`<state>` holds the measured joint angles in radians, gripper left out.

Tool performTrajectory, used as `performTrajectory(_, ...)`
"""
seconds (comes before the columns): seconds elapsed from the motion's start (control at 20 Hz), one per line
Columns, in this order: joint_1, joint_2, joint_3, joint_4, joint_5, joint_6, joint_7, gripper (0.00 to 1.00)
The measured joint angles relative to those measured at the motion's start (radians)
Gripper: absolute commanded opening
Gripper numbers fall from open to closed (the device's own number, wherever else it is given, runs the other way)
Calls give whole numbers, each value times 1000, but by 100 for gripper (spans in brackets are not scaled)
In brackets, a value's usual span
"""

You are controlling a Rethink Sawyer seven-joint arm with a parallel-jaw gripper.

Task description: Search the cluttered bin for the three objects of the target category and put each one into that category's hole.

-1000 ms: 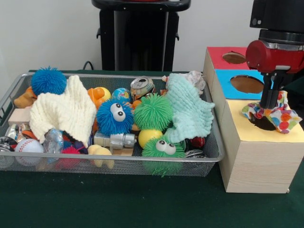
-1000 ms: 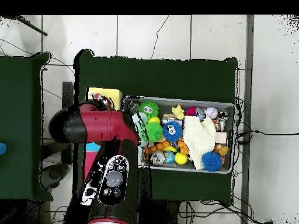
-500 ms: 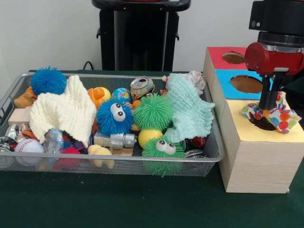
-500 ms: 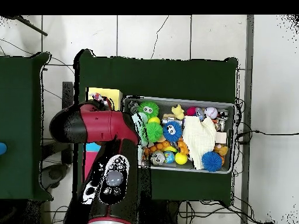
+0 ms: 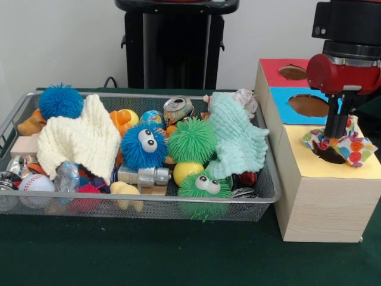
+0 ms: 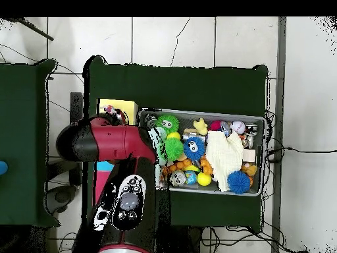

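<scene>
Dark green cloth covers the counter, and on it a wire mesh bin sits just beside a wooden sorting box whose top is split into a red section, a blue section and a yellow section, each with a hole.

My hand hangs at a slight tilt over the yellow section, its dark fingers reaching into a polka-dot cloth that lies bunched over the yellow hole, part of it spread on the box top. Whether my fingers are clamped on the cloth or parted from it, I cannot tell. From overhead my red arm covers most of the box; only parts of the yellow, blue and red tops show past it.

Two more cloths lie in the bin. A cream knitted cloth is draped over the clutter toward the end of the bin away from the box, with a blue spiky ball touching its upper edge. A mint green cloth lies at the end nearest the box. Between the two cloths sit a blue fuzzy ball with eyes and a green spiky ball; a green fuzzy ball with eyes rests against the bin's front wall, below the mint cloth. A crushed can lies at the back and a baseball in the front corner farthest from the box.
</scene>
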<state>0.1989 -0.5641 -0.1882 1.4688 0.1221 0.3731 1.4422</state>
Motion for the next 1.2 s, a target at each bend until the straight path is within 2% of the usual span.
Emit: performTrajectory(1.2,0,45,0,6,16,-44,0,0)
